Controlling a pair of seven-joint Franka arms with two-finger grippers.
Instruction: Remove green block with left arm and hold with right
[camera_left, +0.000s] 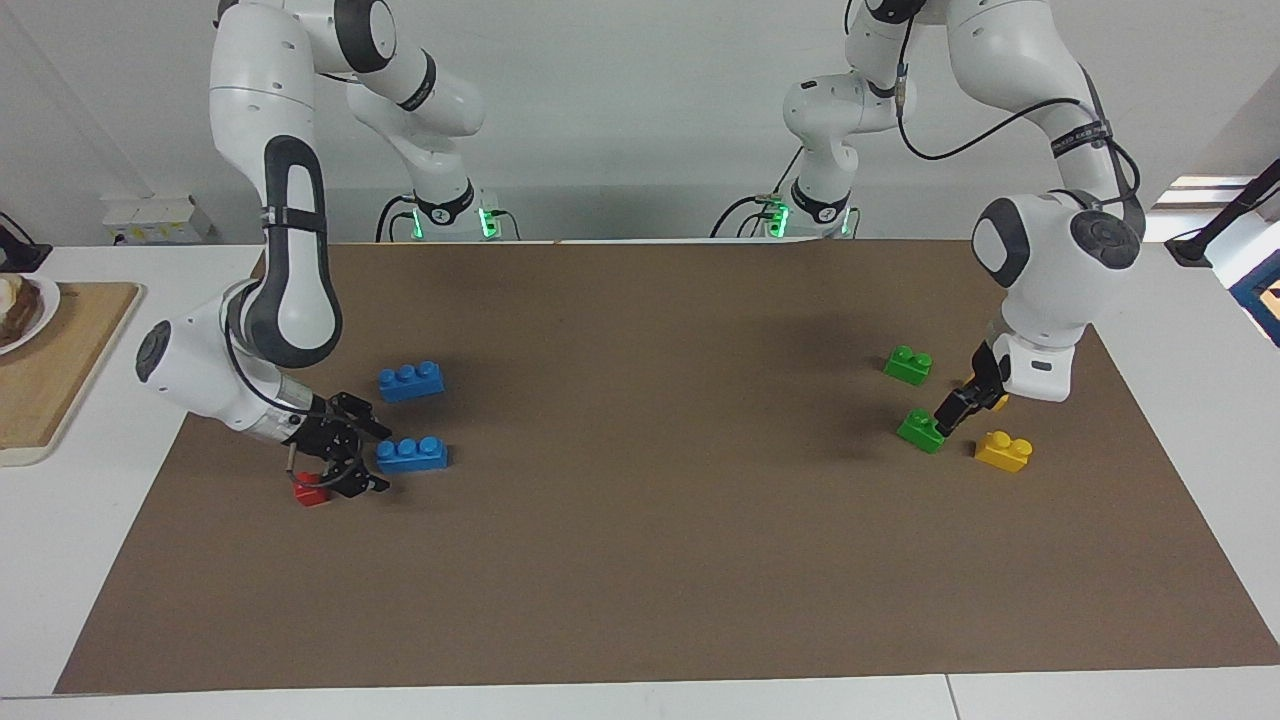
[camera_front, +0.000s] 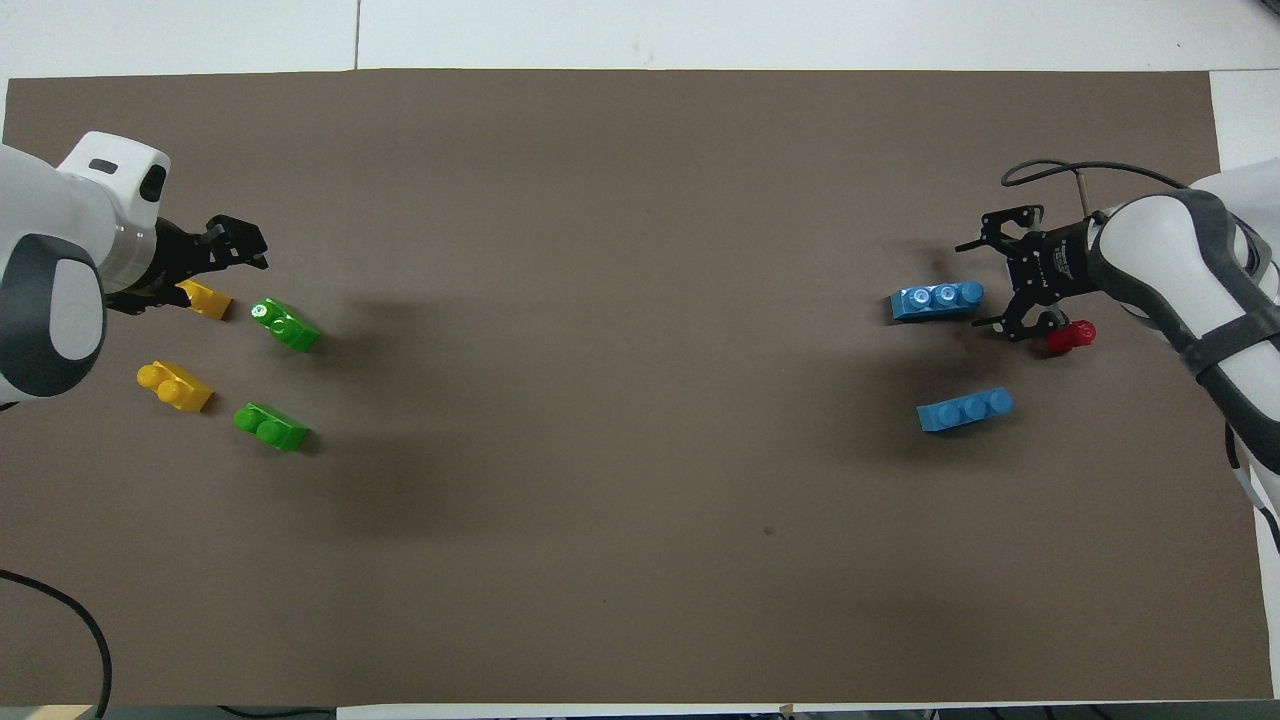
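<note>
Two green blocks lie toward the left arm's end of the brown mat: one nearer to the robots, one farther. My left gripper hangs well above the mat, its tips right beside the farther green block and over a yellow brick; it holds nothing that I can see. My right gripper is open and empty at the right arm's end, its fingers on either side of the end of a blue brick.
A second yellow brick lies farther out than the green blocks. A second blue brick and a small red block lie by the right gripper. A wooden board lies off the mat.
</note>
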